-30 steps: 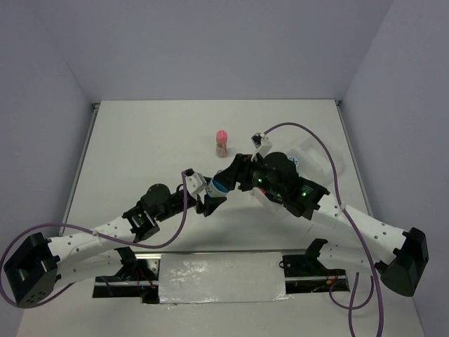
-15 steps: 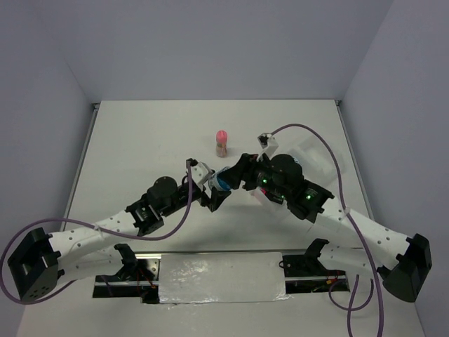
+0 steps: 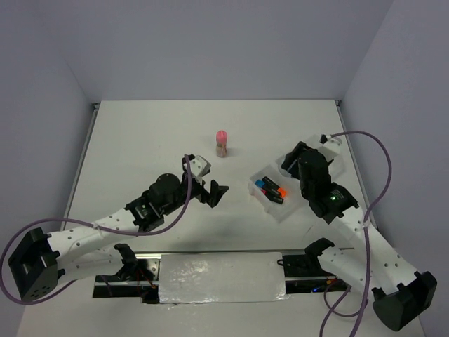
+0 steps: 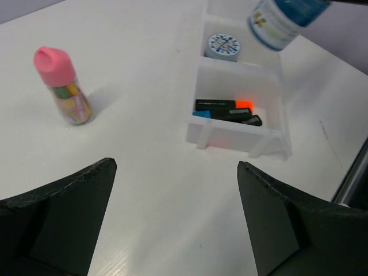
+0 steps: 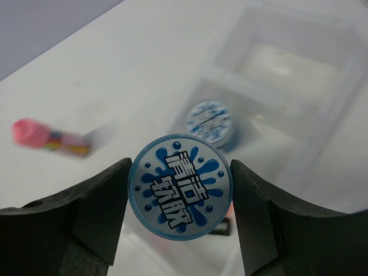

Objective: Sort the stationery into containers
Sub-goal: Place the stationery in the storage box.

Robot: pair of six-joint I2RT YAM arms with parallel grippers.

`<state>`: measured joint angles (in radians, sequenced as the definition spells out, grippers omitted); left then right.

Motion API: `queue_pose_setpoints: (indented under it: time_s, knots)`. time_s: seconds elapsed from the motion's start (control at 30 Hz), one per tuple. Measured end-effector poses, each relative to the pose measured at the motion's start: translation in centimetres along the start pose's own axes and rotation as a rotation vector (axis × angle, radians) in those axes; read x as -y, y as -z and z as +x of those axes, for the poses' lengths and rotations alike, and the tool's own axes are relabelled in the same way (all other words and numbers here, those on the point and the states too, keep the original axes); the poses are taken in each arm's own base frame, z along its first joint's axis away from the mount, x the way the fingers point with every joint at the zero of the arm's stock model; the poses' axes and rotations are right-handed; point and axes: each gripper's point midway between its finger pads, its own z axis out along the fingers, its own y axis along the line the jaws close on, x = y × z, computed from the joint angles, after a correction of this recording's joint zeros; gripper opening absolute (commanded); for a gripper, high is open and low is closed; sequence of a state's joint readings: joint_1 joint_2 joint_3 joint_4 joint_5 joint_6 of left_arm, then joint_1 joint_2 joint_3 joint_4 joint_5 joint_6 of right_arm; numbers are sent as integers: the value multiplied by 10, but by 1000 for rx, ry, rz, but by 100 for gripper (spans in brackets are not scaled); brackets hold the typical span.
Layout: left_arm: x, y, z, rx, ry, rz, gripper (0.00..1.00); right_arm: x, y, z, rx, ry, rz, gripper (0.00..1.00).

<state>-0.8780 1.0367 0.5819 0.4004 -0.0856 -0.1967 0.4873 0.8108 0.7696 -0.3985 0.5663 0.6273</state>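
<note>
Stationery, top view: the tray (image 3: 289, 209) lies on the table (image 3: 140, 140), right of centre. The markers (image 3: 272, 188) lie in its end compartment nearest my left arm. The pink-capped tube (image 3: 222, 142) stands upright on the bare table, well apart from the tray. My left gripper (image 3: 215, 194) hangs in front of the tube and left of the tray, touching neither. My right gripper (image 3: 297, 159) is over the tray's far part, and its load is hidden from this camera.

Left wrist view: my left gripper (image 4: 175, 167) has its jaws spread wide with nothing between them. The tube (image 4: 62, 86) is ahead to the left. The tray (image 4: 236, 135) is ahead to the right, and the markers (image 4: 227, 110) show orange and blue caps. A second disc (image 4: 224, 46) lies flat in the next compartment. The blue-white disc (image 4: 282, 20) hangs in the air above the tray.

Right wrist view: my right gripper (image 5: 180, 198) is clamped on the blue-white disc (image 5: 180, 192), one finger on each side of its rim and its printed face toward the camera. Below it, blurred, are the second disc (image 5: 210, 121) in the tray (image 5: 322, 86) and the tube (image 5: 49, 138).
</note>
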Motion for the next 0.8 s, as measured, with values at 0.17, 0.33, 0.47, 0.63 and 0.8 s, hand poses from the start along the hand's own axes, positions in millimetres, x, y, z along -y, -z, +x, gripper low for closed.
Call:
queue_pose_setpoints:
  time_s: [0.17,0.33,0.47,0.63,0.8]
  knots:
    - [-17,1,-2,-28,43,-112,99,63,-12,-11,74,-1,252,0]
    - [-26,2,8,-65,61,-171,99,86,-30,-5,60,36,367,0]
    - [-32,5,17,-101,67,-207,99,100,-45,11,9,89,442,0]
    - [-38,6,19,-126,71,-249,99,102,-58,15,2,104,458,0]
    - [-40,7,19,-129,70,-260,99,104,-69,18,-2,101,461,0]
